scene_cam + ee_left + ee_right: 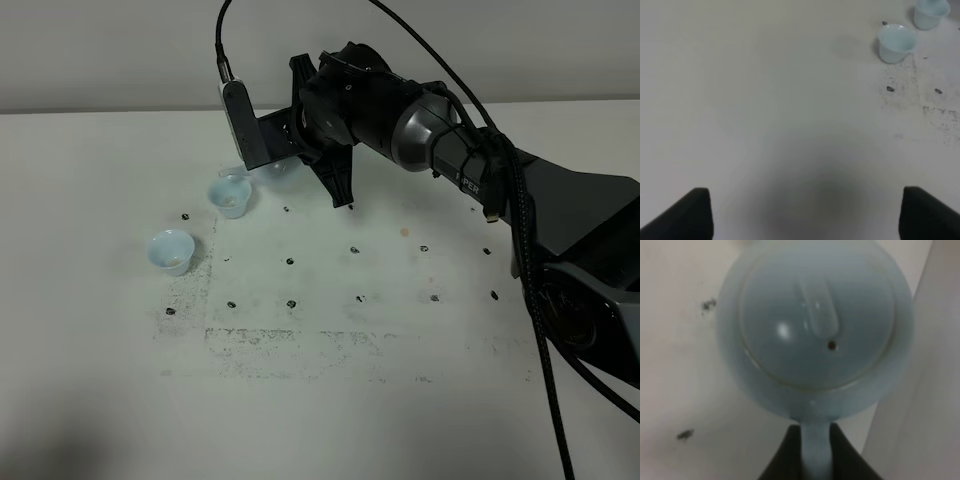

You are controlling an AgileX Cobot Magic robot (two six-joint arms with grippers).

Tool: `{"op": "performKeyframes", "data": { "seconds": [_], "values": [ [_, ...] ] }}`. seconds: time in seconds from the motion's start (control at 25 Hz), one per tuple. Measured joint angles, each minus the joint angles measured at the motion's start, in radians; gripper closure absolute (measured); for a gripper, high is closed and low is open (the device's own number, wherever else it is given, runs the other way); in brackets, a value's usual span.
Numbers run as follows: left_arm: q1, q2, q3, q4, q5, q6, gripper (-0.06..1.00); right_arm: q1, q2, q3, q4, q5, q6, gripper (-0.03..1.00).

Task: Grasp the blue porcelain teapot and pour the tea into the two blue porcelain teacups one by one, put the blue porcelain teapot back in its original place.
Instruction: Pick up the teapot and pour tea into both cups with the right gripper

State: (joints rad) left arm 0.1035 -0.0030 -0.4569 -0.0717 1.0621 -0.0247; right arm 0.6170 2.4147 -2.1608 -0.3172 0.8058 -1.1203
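My right gripper reaches across to the back left of the table and is shut on the loop handle of the blue porcelain teapot. The arm and wrist camera hide most of the teapot there. The right wrist view shows its lid and round body from above, with the handle between the gripper's dark fingers. One teacup stands just left of the teapot, the other teacup nearer and further left. Both also show in the left wrist view. My left gripper is open and empty above bare table.
The white table carries a grid of small black marks and grey scuffing near the cups. The right arm's body and cables cross the right side. A wall runs along the table's back edge.
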Motion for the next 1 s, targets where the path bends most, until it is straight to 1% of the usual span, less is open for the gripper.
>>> {"op": "performKeyframes", "data": {
  "seconds": [0.24,0.76,1.0],
  "values": [
    [0.0,0.0,0.0,0.0,0.0,0.0,0.22,0.0,0.0,0.0,-0.062,-0.001,0.024,0.93],
    [0.0,0.0,0.0,0.0,0.0,0.0,0.22,0.009,0.0,0.0,-0.106,-0.003,0.034,0.93],
    [0.0,0.0,0.0,0.0,0.0,0.0,0.22,0.026,0.0,0.0,-0.153,-0.002,0.066,0.93]
  ]
}}
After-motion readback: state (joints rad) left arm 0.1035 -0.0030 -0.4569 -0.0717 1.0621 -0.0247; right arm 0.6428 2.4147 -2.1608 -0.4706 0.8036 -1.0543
